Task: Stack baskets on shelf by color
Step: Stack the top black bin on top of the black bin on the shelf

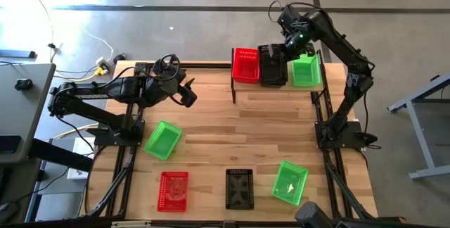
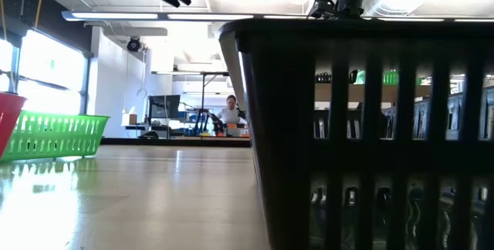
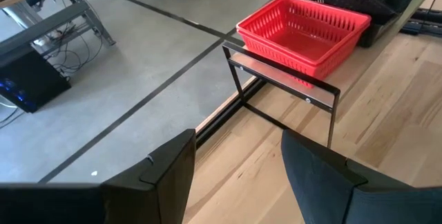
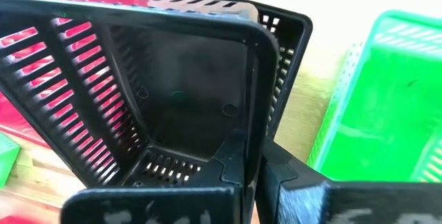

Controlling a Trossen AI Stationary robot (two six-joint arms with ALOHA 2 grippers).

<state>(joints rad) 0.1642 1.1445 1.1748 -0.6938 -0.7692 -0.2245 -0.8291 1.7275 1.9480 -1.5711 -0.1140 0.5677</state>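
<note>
The shelf (image 1: 278, 87) stands at the table's far edge and carries a red basket (image 1: 245, 66), a black basket (image 1: 274, 75) and a green basket (image 1: 306, 71). My right gripper (image 1: 288, 47) is above the shelf, shut on a second black basket (image 4: 159, 92), which tilts over the one below it (image 4: 290, 23). My left gripper (image 1: 188, 93) hovers open over the table's left half, and its wrist view looks toward the red basket (image 3: 304, 27). On the tabletop rest two green baskets (image 1: 163, 141) (image 1: 290, 182), a red basket (image 1: 174, 190) and a black basket (image 1: 239, 188). My right gripper pinches the tilted black basket by one wall at its rim (image 4: 254, 106), with one finger (image 4: 231, 165) inside the basket and the other (image 4: 286, 175) outside. The basket is tipped, with its opening toward the wrist camera. Whether it touches the lower black basket, I cannot tell.
The low view is largely blocked by the near black basket (image 2: 370, 126), with a green basket (image 2: 54, 134) at its left. A bare strip of tabletop (image 1: 253, 126) lies between the shelf and the near row. A person (image 2: 230, 111) sits far off in the room.
</note>
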